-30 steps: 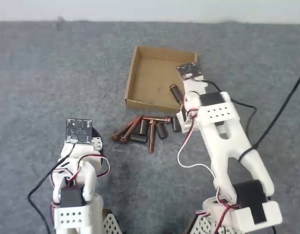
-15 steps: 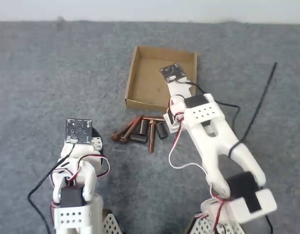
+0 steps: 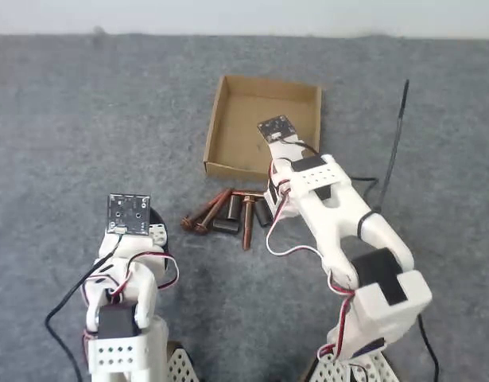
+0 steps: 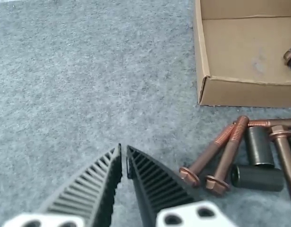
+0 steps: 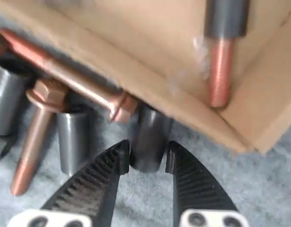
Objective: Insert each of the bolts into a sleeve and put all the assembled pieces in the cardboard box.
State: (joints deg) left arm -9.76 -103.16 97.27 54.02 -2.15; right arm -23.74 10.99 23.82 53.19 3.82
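Note:
The cardboard box lies at the table's far middle. Inside it rests one assembled piece, a bolt in a dark sleeve, in a corner. Loose copper bolts and dark sleeves are scattered just in front of the box. My right gripper is open, low over this pile, its fingers on either side of one sleeve beside the box's front wall. My left gripper is shut with nothing in it, hovering over bare carpet left of the bolts.
Grey carpet covers the table. The box's front wall stands right behind the sleeve between my right fingers. A bolt lies along that wall. The right arm's black cable hangs to the right of the box.
The right arm swung left and came down to the pile in front of the box. The left arm has stayed still.

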